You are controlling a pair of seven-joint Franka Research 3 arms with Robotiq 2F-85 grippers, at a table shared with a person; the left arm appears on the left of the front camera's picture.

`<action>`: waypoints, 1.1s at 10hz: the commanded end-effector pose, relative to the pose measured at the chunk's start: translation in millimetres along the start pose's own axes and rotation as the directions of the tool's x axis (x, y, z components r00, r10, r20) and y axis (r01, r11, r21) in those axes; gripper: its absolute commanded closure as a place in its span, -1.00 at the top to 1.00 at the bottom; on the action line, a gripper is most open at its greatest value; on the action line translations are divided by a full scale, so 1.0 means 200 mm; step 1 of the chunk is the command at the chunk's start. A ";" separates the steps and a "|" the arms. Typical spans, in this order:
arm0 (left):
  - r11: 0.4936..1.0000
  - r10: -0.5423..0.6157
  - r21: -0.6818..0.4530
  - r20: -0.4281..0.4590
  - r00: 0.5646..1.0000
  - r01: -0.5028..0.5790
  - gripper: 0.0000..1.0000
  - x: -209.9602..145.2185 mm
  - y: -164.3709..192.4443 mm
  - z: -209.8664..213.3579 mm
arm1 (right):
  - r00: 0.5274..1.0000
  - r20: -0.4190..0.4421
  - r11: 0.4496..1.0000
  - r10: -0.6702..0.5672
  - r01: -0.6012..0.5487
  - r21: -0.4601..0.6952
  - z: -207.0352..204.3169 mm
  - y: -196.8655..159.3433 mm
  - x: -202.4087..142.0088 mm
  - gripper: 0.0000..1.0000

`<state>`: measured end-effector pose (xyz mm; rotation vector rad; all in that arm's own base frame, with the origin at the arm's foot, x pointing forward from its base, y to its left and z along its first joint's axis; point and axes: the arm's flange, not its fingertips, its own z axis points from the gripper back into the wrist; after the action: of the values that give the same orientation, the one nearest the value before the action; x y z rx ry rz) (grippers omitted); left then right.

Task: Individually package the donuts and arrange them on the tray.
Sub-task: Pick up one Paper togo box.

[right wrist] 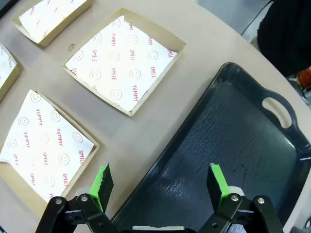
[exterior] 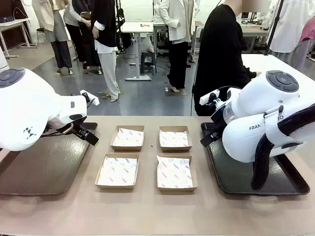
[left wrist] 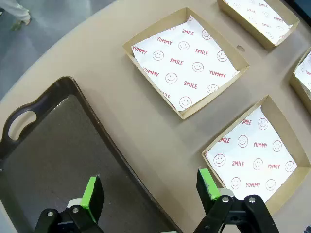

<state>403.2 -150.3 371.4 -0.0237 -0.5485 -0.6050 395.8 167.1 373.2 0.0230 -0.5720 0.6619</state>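
The left hand (left wrist: 149, 188) hangs with its two fingers wide apart and nothing between them. One green pad (left wrist: 92, 192) is above the inside of the brown tray (left wrist: 48, 160), the other above the bare bench (left wrist: 121, 116) just beside the tray's long rim. The brown tray lies flat at the robot's left end of the bench, with its handle slot at the far end. Close by the hand's bench-side finger is a shallow cardboard carton (left wrist: 255, 155), lined with white paper printed in red with "SMILE", "YUMMY" and smiley faces. A second one like it (left wrist: 187, 60) lies beyond, apart from the first.

The right hand (right wrist: 160, 178) is spread just as wide and grips nothing. One finger is over the bench near another lined carton, the other over the inside of the black tray (right wrist: 233, 145). The black tray lies flat at the robot's right end, handle slot also at the far end.

From the front, four cardboard cartons sit two by two in the middle of the bench between the trays, none touching. A person (exterior: 221, 54) in a black top stands at the far side, behind the black tray
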 end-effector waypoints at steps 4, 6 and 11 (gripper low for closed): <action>1.000 0.000 0.000 0.000 1.000 0.000 1.00 0.00 0.00 0.00 | 1.000 0.000 1.000 0.000 0.000 0.000 0.00 0.00 0.00 1.00; 1.000 0.000 0.000 0.000 1.000 0.000 1.00 0.00 0.00 0.00 | 1.000 0.000 1.000 0.000 0.000 0.000 0.00 0.00 0.00 1.00; 1.000 0.000 0.000 0.000 1.000 0.000 1.00 0.00 0.00 0.00 | 1.000 0.000 1.000 0.000 0.000 0.000 0.00 0.00 0.00 1.00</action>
<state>403.1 -150.5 371.4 -0.0238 -0.5485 -0.6052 395.8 167.1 373.2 0.0227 -0.5720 0.6621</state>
